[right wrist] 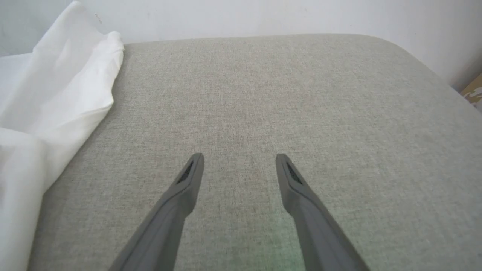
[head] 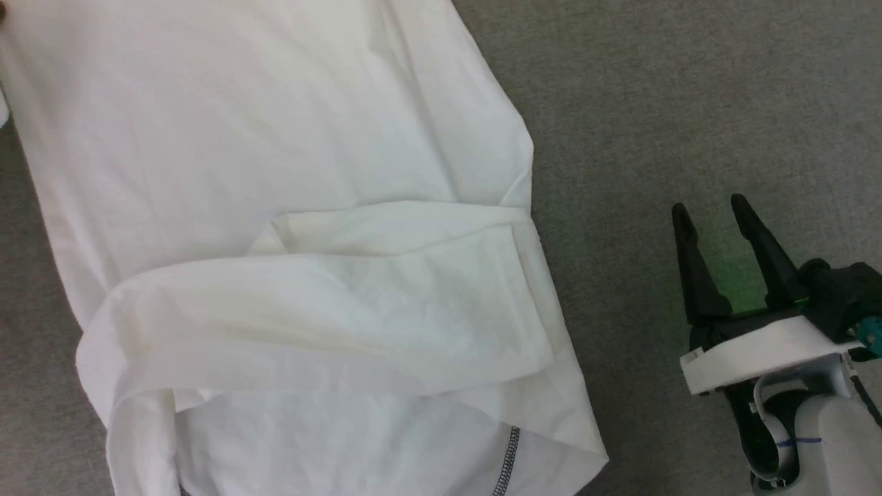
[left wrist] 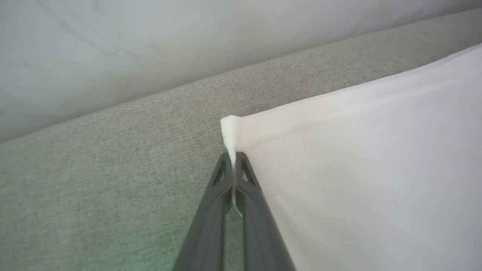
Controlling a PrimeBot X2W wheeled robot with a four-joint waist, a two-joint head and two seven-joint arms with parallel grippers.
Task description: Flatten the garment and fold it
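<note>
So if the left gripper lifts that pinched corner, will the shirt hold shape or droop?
Likely droops: the garment lies in soft folds and bunches where the left gripper pinches it. Probably light; the fabric looks thin.

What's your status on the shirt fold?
Left tool shut on garment corner. Right tool open, empty, over grey surface. Garment spread, one fold lying across, creased. No obstacles seen.

Soft even light, sharp frames; the garment [head: 241, 124] glares nearly featureless, shadows faint.
</note>
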